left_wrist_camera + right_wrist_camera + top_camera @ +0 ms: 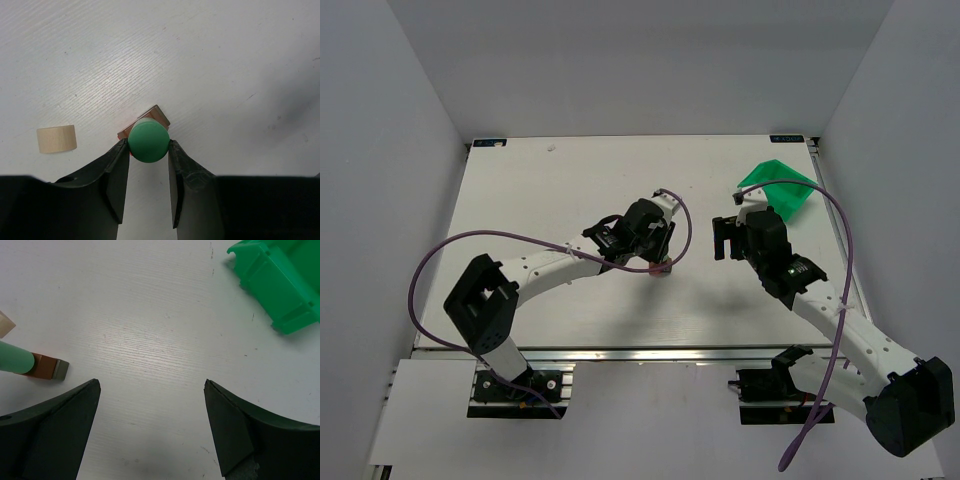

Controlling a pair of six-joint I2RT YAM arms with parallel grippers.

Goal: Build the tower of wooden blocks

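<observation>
**Tower mostly covered, several things cropped**

From the left wrist, the pale green wooden cylinder (148, 140) between the left jaws covers most of the wood block tower (157, 116) beneath it. Only a brown corner and a red sliver show, so the number of blocks cannot be told. From the right wrist, the left edge cuts off that cylinder and a cream wooden block (5, 325), and the top and right edges cut off the bright green plastic bin (280, 275). From above, the tower is a reddish speck, too small to read.

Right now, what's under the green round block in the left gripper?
Under the green cylinder, held by the left gripper, sits a reddish-brown block, with a grey block beneath that. The cylinder covers most of their tops, so whether it already rests on them cannot be seen.
</observation>
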